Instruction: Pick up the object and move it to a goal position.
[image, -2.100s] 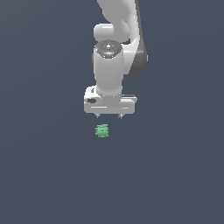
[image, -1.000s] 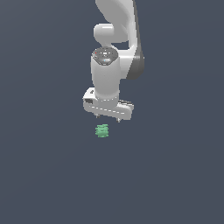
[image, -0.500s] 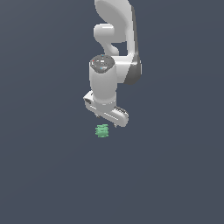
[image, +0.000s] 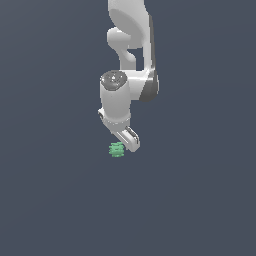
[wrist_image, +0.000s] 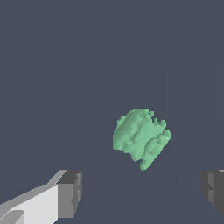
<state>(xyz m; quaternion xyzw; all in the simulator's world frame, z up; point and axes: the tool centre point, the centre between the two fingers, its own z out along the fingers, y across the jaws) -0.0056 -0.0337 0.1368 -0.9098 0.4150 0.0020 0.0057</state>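
The object (image: 116, 149), a small pale-green ridged lump, is lying on the dark counter (image: 55, 200) just beside the tips of the jaws in the exterior view; in the wrist view the object (wrist_image: 141, 137) is sitting ahead of the jaws, between the lines of the two dark pads (wrist_image: 70, 193), about midway, and not yet down between them. The gripper (image: 128, 143) is holding its jaws wide apart, with nothing touching the lump. So the task is only beginning, in my judgement: the approach is nearly made, while the closing, the lifting and the carry to the goal are all left, and no goal marker is showing in either view. Compared with the earlier frames, the wrist has turned, so the hand that was showing broadside now appears at a slant, and it has come lower, closing most of the gap above the lump, which itself has not shifted.
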